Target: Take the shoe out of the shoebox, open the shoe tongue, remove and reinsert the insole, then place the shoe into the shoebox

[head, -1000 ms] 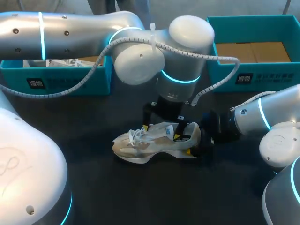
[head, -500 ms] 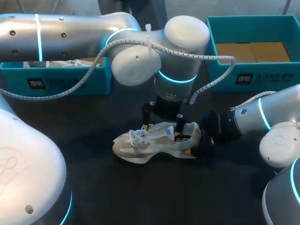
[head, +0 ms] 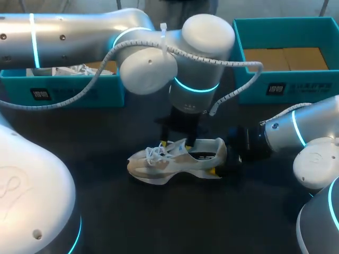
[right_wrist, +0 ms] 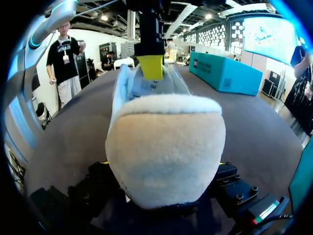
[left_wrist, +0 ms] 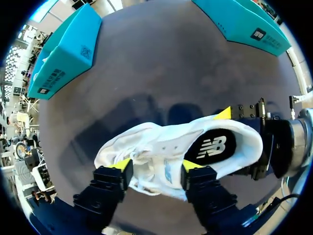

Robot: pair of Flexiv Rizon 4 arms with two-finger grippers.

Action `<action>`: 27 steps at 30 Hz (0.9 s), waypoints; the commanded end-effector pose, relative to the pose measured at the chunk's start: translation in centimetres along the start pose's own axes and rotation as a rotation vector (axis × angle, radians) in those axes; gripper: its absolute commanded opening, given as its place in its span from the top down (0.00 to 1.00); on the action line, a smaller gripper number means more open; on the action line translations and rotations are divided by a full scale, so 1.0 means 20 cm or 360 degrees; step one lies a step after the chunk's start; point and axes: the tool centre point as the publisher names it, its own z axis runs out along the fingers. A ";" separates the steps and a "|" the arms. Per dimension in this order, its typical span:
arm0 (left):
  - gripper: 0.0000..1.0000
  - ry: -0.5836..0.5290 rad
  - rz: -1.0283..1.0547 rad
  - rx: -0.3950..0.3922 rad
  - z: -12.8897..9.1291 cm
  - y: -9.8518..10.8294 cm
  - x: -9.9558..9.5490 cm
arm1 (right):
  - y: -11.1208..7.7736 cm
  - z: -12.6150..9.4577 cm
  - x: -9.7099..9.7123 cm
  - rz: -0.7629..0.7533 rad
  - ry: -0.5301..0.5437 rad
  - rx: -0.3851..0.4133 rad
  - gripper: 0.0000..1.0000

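A white and beige shoe (head: 169, 161) lies on its sole on the dark table, toe to the left. My left gripper (head: 183, 144) comes down onto it from above. In the left wrist view its yellow fingertips (left_wrist: 122, 164) press the raised white tongue (left_wrist: 159, 169) from both sides, so the left gripper (left_wrist: 156, 165) is shut on it. The dark insole (left_wrist: 212, 147) shows in the shoe's opening. My right gripper (head: 226, 159) is at the heel, and the padded heel (right_wrist: 164, 152) fills the space between its fingers, which clamp the heel's two sides.
A teal box (head: 63, 87) with white contents stands at the back left. A second teal box (head: 286, 84) with a brown cardboard bottom stands at the back right. Dark table lies bare in front of the shoe.
The left gripper's fingers have drawn in from wide open onto the tongue, and the left arm has shifted slightly left. The shoe and the right arm have stayed put.
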 end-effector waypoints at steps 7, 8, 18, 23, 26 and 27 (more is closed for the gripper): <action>1.00 0.0171 0.0023 -0.0001 -0.06 0.07 -0.04 | -0.01 0.01 0.01 0.0001 -0.0001 0.0005 1.00; 1.00 0.0179 0.0021 0.0003 -0.07 0.08 -0.05 | -0.01 0.01 0.01 0.0001 -0.0001 0.0005 1.00; 1.00 0.0272 -0.0017 0.0067 -0.19 0.12 -0.18 | -0.01 0.01 0.01 0.0001 -0.0001 0.0005 1.00; 1.00 0.0319 -0.0035 0.0081 -0.22 0.15 -0.26 | -0.01 0.01 0.01 0.0001 -0.0001 0.0005 1.00; 1.00 0.0322 -0.0047 0.0079 -0.22 0.17 -0.30 | -0.01 0.01 0.01 0.0001 -0.0001 0.0005 1.00; 1.00 0.0317 -0.0044 0.0076 -0.22 0.17 -0.31 | -0.01 0.01 0.01 0.0001 -0.0001 0.0005 1.00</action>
